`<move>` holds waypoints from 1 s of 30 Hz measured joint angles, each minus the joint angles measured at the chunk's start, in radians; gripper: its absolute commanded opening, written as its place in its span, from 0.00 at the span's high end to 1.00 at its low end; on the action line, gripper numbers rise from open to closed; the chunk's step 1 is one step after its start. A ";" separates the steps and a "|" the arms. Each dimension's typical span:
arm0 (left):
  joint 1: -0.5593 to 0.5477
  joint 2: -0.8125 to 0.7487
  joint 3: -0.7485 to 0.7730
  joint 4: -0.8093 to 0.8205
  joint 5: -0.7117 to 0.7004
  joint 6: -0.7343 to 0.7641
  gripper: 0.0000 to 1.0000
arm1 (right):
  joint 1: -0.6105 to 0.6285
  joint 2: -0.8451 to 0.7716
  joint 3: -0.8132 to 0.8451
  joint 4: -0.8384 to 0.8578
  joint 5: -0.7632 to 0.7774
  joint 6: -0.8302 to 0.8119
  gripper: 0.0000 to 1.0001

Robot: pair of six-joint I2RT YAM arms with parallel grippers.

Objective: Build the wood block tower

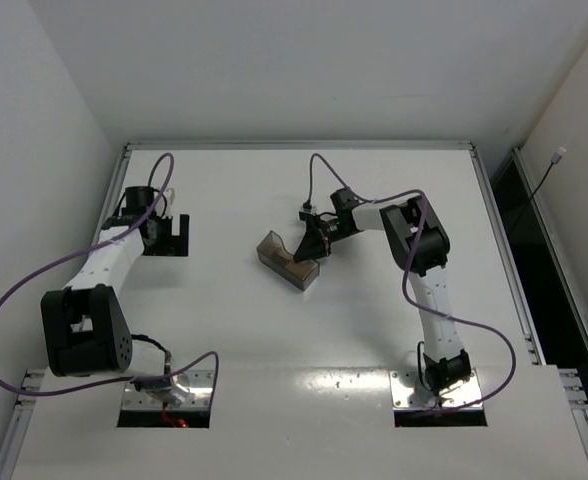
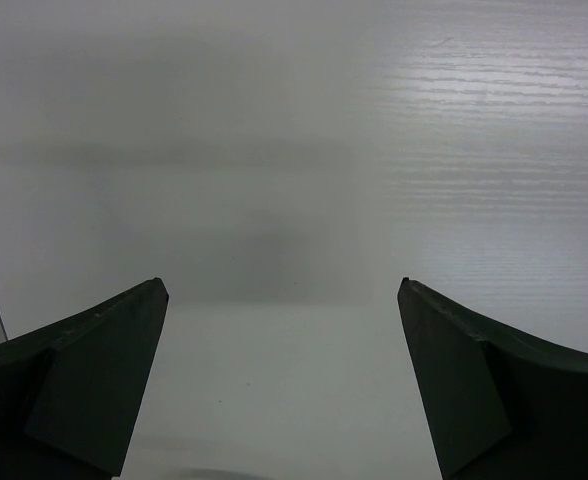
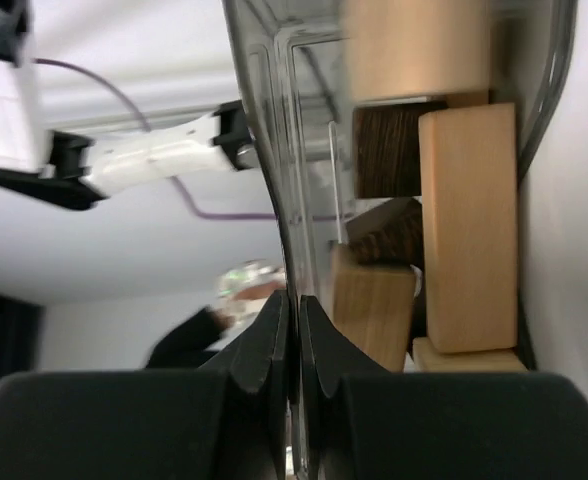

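The wood blocks lie jumbled inside a smoky see-through tray [image 1: 286, 262] near the middle of the table; no stacked tower shows. In the right wrist view I see a long tan block [image 3: 469, 230], a dark brown block [image 3: 389, 150] and a shorter tan block [image 3: 374, 300] behind the tray wall [image 3: 274, 150]. My right gripper [image 3: 294, 300] is shut on that thin wall, one finger on each side; from above it [image 1: 310, 245] sits at the tray's right end. My left gripper [image 2: 282, 290] is wide open over bare table, far to the left [image 1: 179, 236].
The white table [image 1: 374, 330] has raised metal rails along its edges [image 1: 494, 200]. Purple cables [image 1: 324, 165] loop off both arms. Walls close in on the left and behind.
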 measured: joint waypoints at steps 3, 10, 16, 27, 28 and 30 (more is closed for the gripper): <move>0.000 0.001 0.000 0.000 0.000 0.000 0.00 | -0.006 0.014 -0.023 0.041 -0.053 0.073 1.00; 0.000 0.010 0.001 0.000 0.000 0.000 0.00 | 0.023 -0.005 -0.009 0.111 -0.041 0.145 1.00; 0.000 0.014 0.001 0.003 0.003 0.000 0.00 | 0.055 -0.057 -0.053 0.119 -0.018 0.153 1.00; 0.000 0.018 0.019 -0.003 0.009 0.000 0.00 | 0.075 -0.093 -0.046 0.088 -0.009 0.179 1.00; 0.000 0.018 0.019 -0.004 0.009 0.000 0.00 | 0.074 -0.084 -0.044 0.079 -0.006 0.186 1.00; 0.000 0.018 0.019 -0.004 0.008 0.000 0.00 | 0.068 -0.075 -0.034 0.062 -0.002 0.192 1.00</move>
